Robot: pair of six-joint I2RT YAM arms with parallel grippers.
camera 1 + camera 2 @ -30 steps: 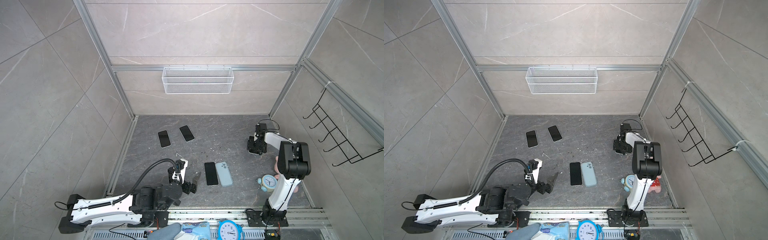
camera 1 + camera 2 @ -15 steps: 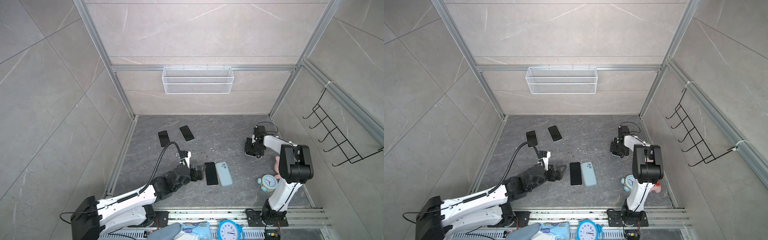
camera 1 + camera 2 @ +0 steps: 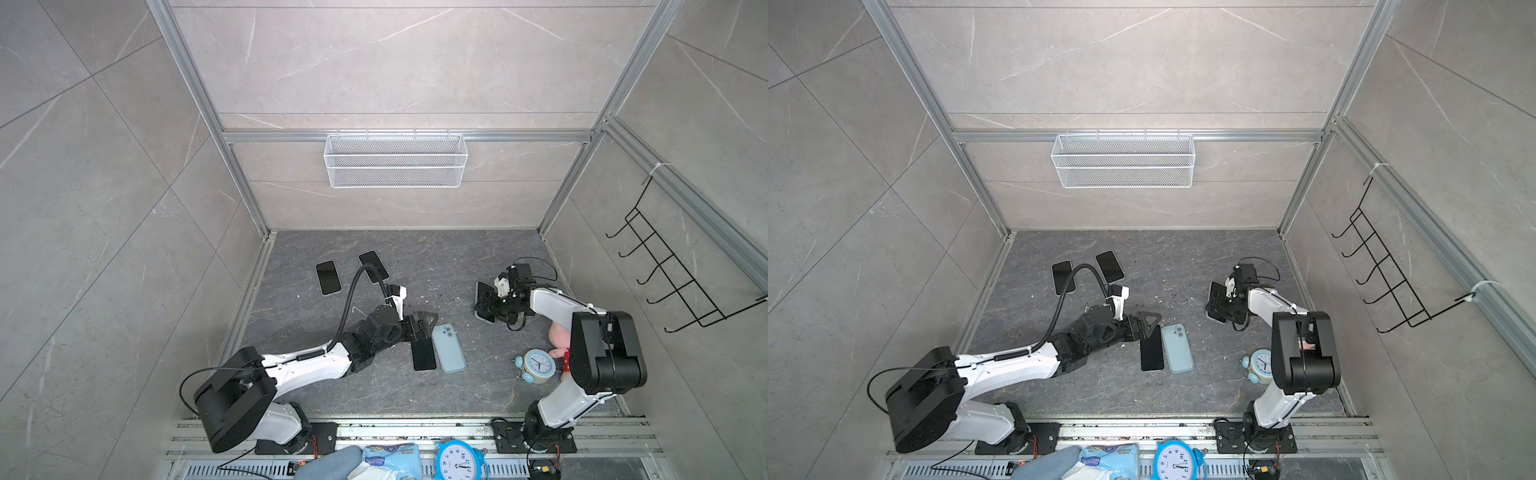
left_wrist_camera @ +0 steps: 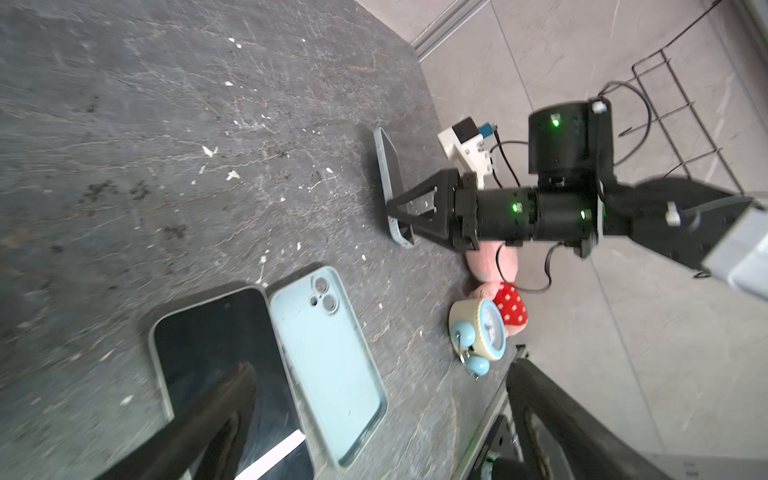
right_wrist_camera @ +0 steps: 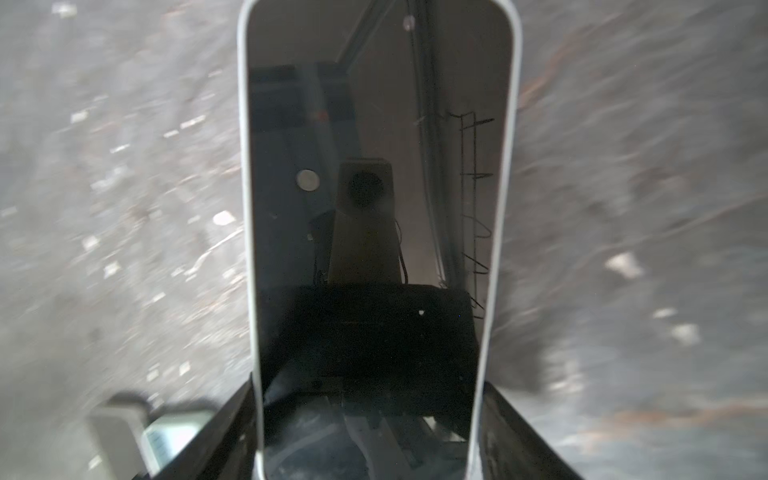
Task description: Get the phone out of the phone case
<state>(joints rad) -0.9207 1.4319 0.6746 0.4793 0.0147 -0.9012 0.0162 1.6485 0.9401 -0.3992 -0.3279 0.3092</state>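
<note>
One light blue phone case (image 3: 449,347) lies flat on the counter (image 3: 374,390), and I count four phones around it. A black phone (image 3: 424,355) touches its long side. A dark phone (image 3: 328,277) and a second dark phone (image 3: 376,264) lie well apart from it, toward the back wall. The fourth, the cased phone (image 5: 374,166), is tilted with its screen up near it, grasped by the right end effector (image 4: 405,226). The left end effector (image 3: 422,326), released wide, hovers over the black phone's end.
</note>
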